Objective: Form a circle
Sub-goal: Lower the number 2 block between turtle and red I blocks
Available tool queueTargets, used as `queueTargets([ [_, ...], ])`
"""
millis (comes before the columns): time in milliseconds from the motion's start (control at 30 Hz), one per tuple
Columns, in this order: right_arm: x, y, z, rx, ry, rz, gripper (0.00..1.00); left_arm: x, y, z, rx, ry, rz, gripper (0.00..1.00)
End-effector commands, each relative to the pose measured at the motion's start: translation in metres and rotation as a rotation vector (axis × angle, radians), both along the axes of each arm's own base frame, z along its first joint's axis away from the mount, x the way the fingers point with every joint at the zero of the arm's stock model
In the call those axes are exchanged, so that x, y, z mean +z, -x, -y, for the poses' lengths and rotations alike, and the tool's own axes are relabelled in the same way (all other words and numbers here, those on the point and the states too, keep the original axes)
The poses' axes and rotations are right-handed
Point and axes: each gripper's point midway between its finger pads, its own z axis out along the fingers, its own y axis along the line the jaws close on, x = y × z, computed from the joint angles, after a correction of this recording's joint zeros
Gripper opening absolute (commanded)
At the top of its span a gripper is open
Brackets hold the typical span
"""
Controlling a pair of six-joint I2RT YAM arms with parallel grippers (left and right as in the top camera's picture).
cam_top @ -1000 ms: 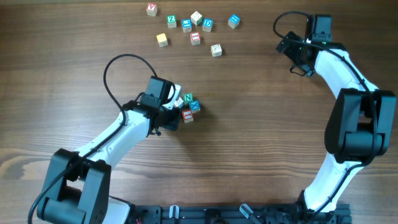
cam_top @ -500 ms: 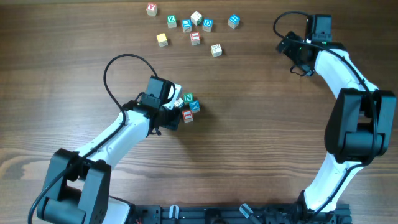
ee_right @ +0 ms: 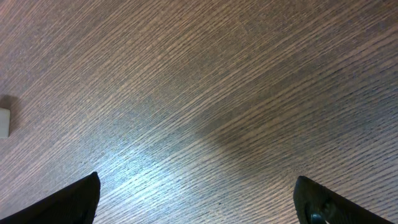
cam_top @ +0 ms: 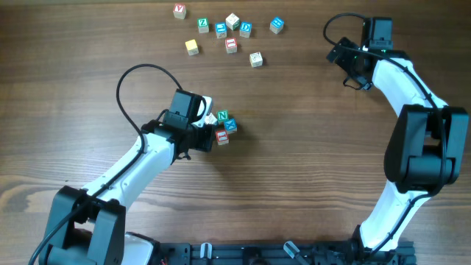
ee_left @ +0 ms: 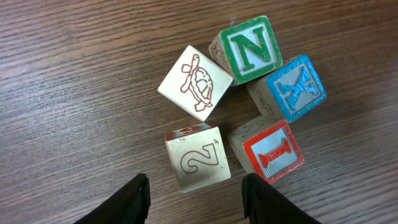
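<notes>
**Circle** (cam_top: pixel 223 126): 5 cubes in a tight ring on the tabletop (cam_top: pixel 309 162), just ahead of the left tool (ee_left: pixel 195 182).
- 1 green N (ee_left: pixel 252 50)
- 1 blue (ee_left: pixel 296 87)
- 1 red I (ee_left: pixel 271 153)
- 1 pale "2" (ee_left: pixel 200 159), nearest the tool's tips
- 1 pale turtle (ee_left: pixel 196 82)

**Loose cubes** (cam_top: pixel 231 46): 9, well beyond the left tool.

**Left tool**: 1, part-spread, gripping nothing.

**Right tool** (ee_right: pixel 196 202): 1, wide, empty, over bare tabletop and well apart from the circle.
</notes>
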Motion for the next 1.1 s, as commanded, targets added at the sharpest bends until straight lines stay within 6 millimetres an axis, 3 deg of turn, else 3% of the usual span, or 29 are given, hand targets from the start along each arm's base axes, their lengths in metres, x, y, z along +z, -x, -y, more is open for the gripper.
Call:
queueTargets([
  [0,-0.010,0.002,0.001,0.008,0.014,-0.021,1.00,-0.002,0.004,0.001,0.037,0.026,-0.024,0.50],
  [500,-0.010,0.002,0.001,0.008,0.014,-0.021,1.00,-0.024,0.005,0.001,0.037,0.013,-0.058,0.48],
  [733,-0.010,0.002,0.001,0.008,0.014,-0.021,1.00,-0.023,0.004,0.002,0.037,0.015,-0.051,0.36],
  [967,-0.010,0.002,0.001,0.008,0.014,-0.021,1.00,-0.024,0.005,0.001,0.019,0.008,-0.054,0.33],
  [1067,-0.010,0.002,0.001,0.008,0.014,-0.021,1.00,-0.023,0.009,0.011,-0.073,0.035,-0.055,0.33],
])
